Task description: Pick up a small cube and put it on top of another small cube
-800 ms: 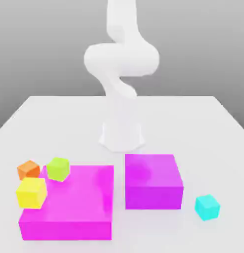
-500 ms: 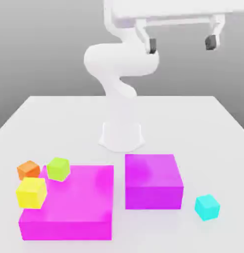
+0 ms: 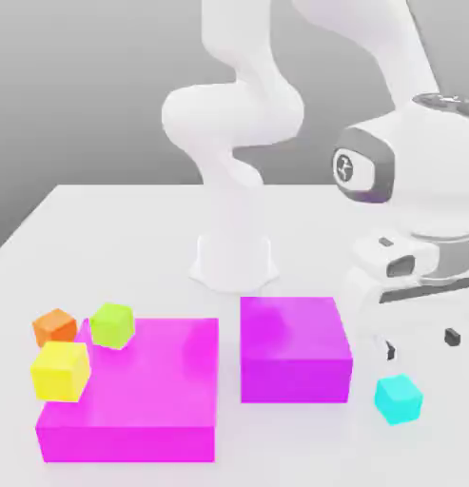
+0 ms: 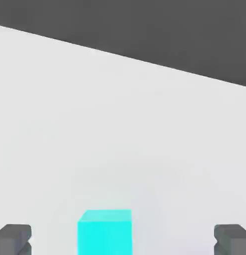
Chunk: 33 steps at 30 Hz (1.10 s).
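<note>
Hovering with its fingers spread wide apart, the gripper [image 3: 420,344] is held just above the cyan cube [image 3: 399,398] near the table's [image 3: 124,228] front edge, so it can be straddled for carrying to the lime-green cube [image 3: 112,325].

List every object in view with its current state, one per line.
gripper: open, fingers spread wide, above the cyan cube, holding nothing.
cyan cube: on the table, free, between the fingertips in the hand view.
lime-green cube: at the large magenta block's far corner, nothing on top.
yellow cube: untouched, overlapping that block's edge.
orange cube: on the table, untouched.
large magenta block: flat on the table.
small magenta block: on the table, top bare.
</note>
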{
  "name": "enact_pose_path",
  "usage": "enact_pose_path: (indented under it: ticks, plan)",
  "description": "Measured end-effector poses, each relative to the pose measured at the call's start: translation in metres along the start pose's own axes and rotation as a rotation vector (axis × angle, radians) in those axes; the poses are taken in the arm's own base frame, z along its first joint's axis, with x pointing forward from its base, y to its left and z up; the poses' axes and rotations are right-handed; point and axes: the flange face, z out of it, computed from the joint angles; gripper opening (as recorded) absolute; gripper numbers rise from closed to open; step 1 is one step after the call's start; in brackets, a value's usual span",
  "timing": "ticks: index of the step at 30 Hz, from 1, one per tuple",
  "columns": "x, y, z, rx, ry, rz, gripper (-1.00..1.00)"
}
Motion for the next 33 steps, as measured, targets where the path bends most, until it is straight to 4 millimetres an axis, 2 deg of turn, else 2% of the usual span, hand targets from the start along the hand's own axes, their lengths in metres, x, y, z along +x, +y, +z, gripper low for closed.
enact_pose_path:
  ticks: [5, 6, 13, 18, 19, 22, 24, 27, 29, 31, 33]
  plan:
    - [-0.008, 0.002, 0.061, -0.017, -0.012, -0.006, 0.0]
    - [-0.008, 0.003, 0.07, -0.017, -0.012, -0.006, -1.0]
    - [-0.009, 0.003, 0.071, -0.017, -0.011, -0.006, -1.0]
    - [-0.008, 0.002, 0.022, -0.017, -0.011, -0.006, -1.0]
    - [0.001, 0.006, 0.012, -0.019, -0.008, 0.002, -1.0]
    - [0.068, 0.047, -0.013, -0.028, 0.007, 0.064, -1.0]
    - [0.111, 0.084, -0.027, -0.033, 0.013, 0.118, -1.0]
    - [0.179, 0.173, -0.052, -0.04, 0.015, 0.243, -1.0]
    - [0.211, 0.241, -0.073, -0.041, 0.012, 0.311, -1.0]
    - [0.229, 0.305, -0.091, -0.036, 0.005, 0.366, -1.0]
    - [0.235, 0.361, -0.107, -0.027, -0.002, 0.404, -1.0]
